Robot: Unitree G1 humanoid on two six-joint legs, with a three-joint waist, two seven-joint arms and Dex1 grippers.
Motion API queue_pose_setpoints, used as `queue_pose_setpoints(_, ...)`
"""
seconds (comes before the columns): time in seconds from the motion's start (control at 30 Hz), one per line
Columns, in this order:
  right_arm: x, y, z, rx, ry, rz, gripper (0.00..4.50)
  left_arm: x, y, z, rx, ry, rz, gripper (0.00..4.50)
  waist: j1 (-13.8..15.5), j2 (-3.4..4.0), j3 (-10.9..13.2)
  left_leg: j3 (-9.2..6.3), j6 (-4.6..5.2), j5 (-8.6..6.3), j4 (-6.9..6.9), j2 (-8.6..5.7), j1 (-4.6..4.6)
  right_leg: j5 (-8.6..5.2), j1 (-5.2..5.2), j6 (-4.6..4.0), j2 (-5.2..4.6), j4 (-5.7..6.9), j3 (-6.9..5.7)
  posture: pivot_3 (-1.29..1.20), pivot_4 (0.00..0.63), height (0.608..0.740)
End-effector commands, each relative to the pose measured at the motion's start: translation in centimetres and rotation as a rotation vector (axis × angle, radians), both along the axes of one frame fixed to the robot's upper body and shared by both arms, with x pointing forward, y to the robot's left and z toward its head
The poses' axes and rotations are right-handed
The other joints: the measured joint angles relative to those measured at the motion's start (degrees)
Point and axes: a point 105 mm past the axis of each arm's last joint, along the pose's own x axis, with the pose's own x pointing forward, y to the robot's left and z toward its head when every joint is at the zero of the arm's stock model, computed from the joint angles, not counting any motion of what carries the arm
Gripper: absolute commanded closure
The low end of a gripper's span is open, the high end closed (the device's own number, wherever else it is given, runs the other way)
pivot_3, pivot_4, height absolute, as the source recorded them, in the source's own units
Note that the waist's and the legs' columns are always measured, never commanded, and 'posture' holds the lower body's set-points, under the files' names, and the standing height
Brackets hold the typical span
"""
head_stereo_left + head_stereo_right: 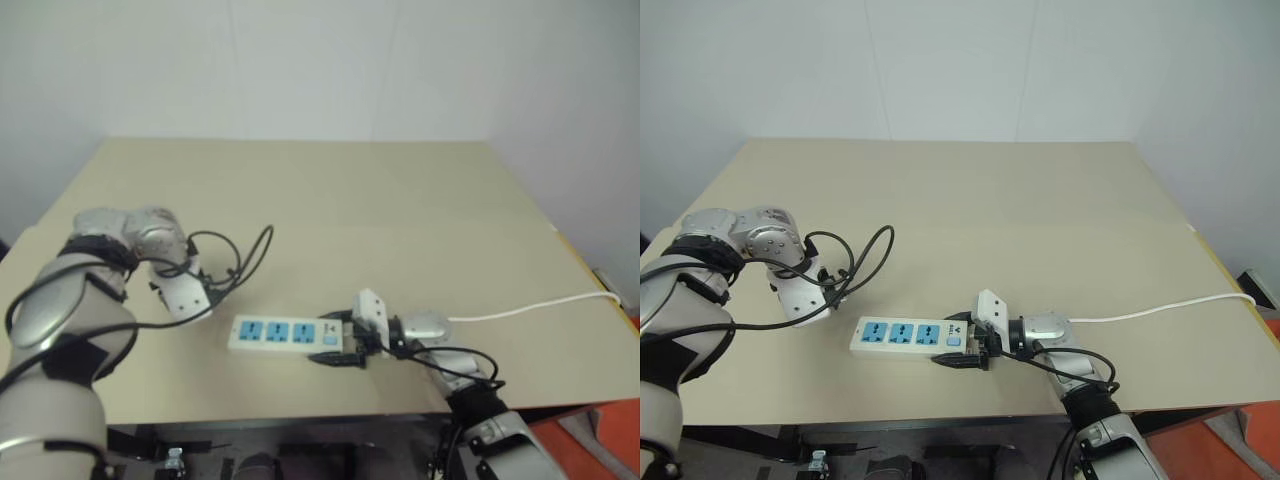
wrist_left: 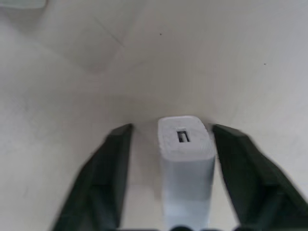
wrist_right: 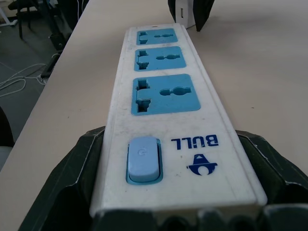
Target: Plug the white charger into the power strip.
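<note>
So the tan tabletop (image 1: 1040,220) carries everything here, and the power strip (image 1: 902,336) is the thing to place the rest by. It lies flat near the tabletop's front edge, a long white bar with three blue outlet faces, a pale blue switch (image 3: 142,159) and a blue BULL logo at its right end. A thin white cord (image 1: 1160,310) trails away from that switch end across the tabletop toward the right edge.

Right end effector (image 1: 962,352) sits at the strip's switch end, lying roughly level, with its two black fingers (image 3: 72,178) pressed against the strip's long sides, so it's clamped on the strip.

Left end effector (image 2: 168,139) is just off the strip's far end, the one opposite the switch, pointing down at the tabletop. The white charger (image 2: 186,163) stands upright between its black fingers, with a small dark slot on its top face. The fingers sit just beside the charger's sides with thin gaps showing, so they're partly closed around it and I can't tell if it's actually gripped. In the right wrist view the charger (image 3: 182,10) peeks out just past the strip's far end.
</note>
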Motion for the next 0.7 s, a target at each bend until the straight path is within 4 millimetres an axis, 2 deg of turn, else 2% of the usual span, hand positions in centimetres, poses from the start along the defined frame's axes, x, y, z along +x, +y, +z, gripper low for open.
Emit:
queue_pose_setpoints(0.03, 0.1, -0.2, 0.5, 0.008, -0.015, -0.013, 1.06, 0.1, 0.1, 0.3, -0.017, -0.011, 0.011, 3.12, 0.0, 0.0, 0.0, 0.0, 0.0, 0.0, 0.0, 0.0, 0.0, 0.0, 0.0, 0.0, 0.0, 0.0, 0.0, 0.0, 0.15, 0.74)
queue_pose_setpoints(0.07, 0.1, -0.3, 0.5, 0.007, -0.014, -0.014, 1.06, 0.1, 0.1, 0.4, -0.016, -0.011, 0.011, 3.46, 0.0, 0.0, 0.0, 0.0, 0.0, 0.0, 0.0, 0.0, 0.0, 0.0, 0.0, 0.0, 0.0, 0.0, 0.0, 0.0, 0.15, 0.74)
queue_pose_setpoints(0.23, 0.1, -0.2, 0.5, 0.009, -0.013, -0.017, 1.06, 0.2, -0.4, 1.0, -0.077, -0.025, 0.015, 3.48, 0.0, 0.0, 0.0, 0.0, 0.0, 0.0, 0.0, 0.0, 0.01, 0.0, 0.01, 0.0, 0.0, 0.0, 0.0, 0.0, 0.15, 0.74)
queue_pose_setpoints(0.4, 0.0, -0.3, 0.4, 0.008, -0.011, -0.012, 1.06, 1.2, -3.7, 3.8, -0.349, -0.073, 0.055, 3.48, 0.1, 0.0, 0.0, -0.01, 0.0, 0.0, 0.02, 0.01, 0.01, 0.0, 0.03, 0.0, 0.0, 0.0, -0.02, 0.0, 0.15, 0.74)
queue_pose_setpoints(0.53, -0.1, -0.3, 0.2, -0.004, -0.014, 0.002, 1.06, 1.9, -8.8, 8.5, -0.913, -0.018, 0.142, 3.48, 0.0, 0.0, 0.0, -0.04, 0.0, 0.0, 0.07, 0.01, 0.01, 0.0, 0.06, 0.0, -0.01, 0.02, -0.05, 0.0, 0.15, 0.74)
queue_pose_setpoints(0.6, 0.0, -0.1, 0.2, 0.001, -0.015, 0.004, 1.06, 1.9, -10.7, 11.3, -1.205, 0.078, 0.19, 3.48, -0.1, 0.0, 0.0, -0.11, 0.0, 0.0, 0.1, 0.03, -0.02, 0.0, 0.07, 0.01, -0.01, 0.03, -0.08, 0.0, 0.15, 0.74)
queue_pose_setpoints(0.7, 0.1, 0.1, 0.2, 0.003, -0.016, 0.008, 1.06, 1.1, -11.5, 13.8, -1.445, 0.273, 0.244, 3.48, -0.6, 0.0, 0.0, -0.18, 0.0, 0.0, 0.12, 0.02, -0.04, 0.02, 0.06, 0.03, 0.01, 0.08, -0.09, 0.0, 0.15, 0.74)
